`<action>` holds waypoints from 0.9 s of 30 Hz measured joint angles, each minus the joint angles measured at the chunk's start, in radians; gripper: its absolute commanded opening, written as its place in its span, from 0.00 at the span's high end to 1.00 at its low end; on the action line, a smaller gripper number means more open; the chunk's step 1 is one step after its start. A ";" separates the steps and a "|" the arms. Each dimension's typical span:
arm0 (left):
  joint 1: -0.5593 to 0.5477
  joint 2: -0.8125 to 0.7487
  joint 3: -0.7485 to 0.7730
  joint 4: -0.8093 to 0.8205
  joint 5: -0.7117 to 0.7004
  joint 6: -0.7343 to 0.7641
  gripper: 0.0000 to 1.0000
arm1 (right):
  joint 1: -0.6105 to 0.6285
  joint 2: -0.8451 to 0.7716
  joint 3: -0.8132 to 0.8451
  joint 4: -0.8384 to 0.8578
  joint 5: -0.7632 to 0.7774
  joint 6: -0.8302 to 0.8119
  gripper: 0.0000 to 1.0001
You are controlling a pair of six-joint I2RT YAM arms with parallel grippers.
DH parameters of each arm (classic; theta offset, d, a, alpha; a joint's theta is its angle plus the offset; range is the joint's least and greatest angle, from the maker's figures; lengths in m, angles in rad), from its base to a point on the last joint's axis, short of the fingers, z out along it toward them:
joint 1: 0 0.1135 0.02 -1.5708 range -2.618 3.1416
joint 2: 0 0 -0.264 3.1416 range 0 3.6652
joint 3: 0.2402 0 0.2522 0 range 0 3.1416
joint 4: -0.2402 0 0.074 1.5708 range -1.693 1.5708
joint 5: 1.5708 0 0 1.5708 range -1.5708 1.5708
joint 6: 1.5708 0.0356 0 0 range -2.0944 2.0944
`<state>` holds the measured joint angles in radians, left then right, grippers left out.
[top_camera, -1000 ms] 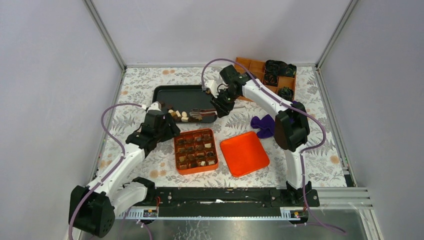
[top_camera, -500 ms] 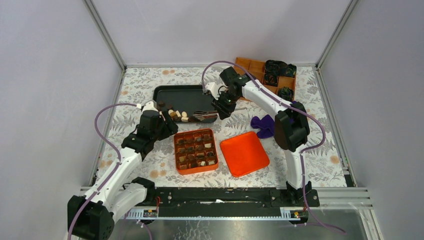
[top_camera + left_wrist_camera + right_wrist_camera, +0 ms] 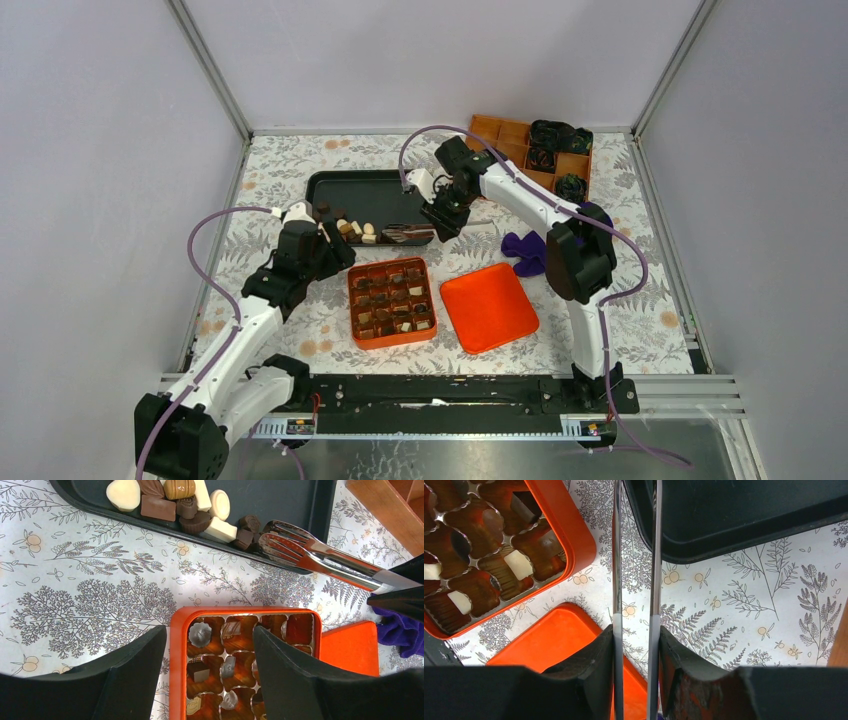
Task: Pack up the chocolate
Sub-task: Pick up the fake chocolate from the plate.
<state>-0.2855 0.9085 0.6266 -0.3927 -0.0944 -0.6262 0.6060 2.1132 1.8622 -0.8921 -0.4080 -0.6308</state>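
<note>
Orange box [image 3: 178, 680] mostly filled, I judge; a few chocolates [image 3: 187, 507] lie on the black tray [image 3: 360, 185], lid [image 3: 488, 306] off; my right claw [image 3: 636, 635] pinches tongs [image 3: 325, 560], left claw [image 3: 209, 632] spread, empty.

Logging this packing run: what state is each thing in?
Orange chocolate box: open, partly filled.
Orange lid: off, lying beside box.
Black tray: holds loose chocolates.
Metal tongs: gripped by right gripper, tips at tray edge.
Left gripper: open, empty.
Purple cloth: crumpled.

Polished metal tongs [image 3: 325, 560]; matt black plastic tray [image 3: 285, 500]; glossy orange plastic box [image 3: 176, 645]; smooth, satin chocolate [image 3: 157, 507]; soft purple cloth [image 3: 400, 630].
</note>
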 measured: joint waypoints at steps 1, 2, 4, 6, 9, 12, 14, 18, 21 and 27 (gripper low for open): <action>0.000 0.000 0.000 0.000 0.000 0.000 0.28 | 0.000 0.000 0.000 0.000 0.004 -0.001 0.75; 0.000 0.000 0.000 0.000 0.000 0.000 0.28 | 0.000 0.000 0.000 0.000 0.006 -0.001 0.77; 0.000 -0.001 0.000 0.001 0.001 0.000 0.28 | 0.000 0.000 0.000 0.001 0.015 0.000 0.79; 0.000 0.000 0.000 0.002 0.002 0.000 0.28 | 0.000 0.000 0.000 0.006 0.029 0.001 0.82; 0.000 -0.001 0.000 0.003 0.006 0.000 0.28 | 0.000 0.000 0.000 0.016 0.045 0.009 0.86; 0.000 -0.001 0.000 0.003 0.008 0.000 0.28 | -0.003 0.000 0.000 0.028 0.052 0.021 0.89; 0.000 -0.002 0.000 0.003 0.009 0.000 0.28 | -0.005 0.000 0.000 0.038 0.051 0.031 0.90; 0.000 -0.006 0.000 0.003 0.009 0.000 0.28 | -0.009 0.000 0.000 0.053 0.051 0.046 0.90; 0.000 -0.008 0.000 0.003 0.009 0.000 0.28 | -0.013 0.000 0.000 0.060 0.051 0.053 0.90; 0.001 -0.011 -0.001 0.003 0.010 0.000 0.28 | -0.019 0.000 0.000 0.064 0.050 0.057 0.90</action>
<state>-0.2848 0.8974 0.6258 -0.3897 -0.0845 -0.6266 0.5873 2.1132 1.8618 -0.8284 -0.3584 -0.5735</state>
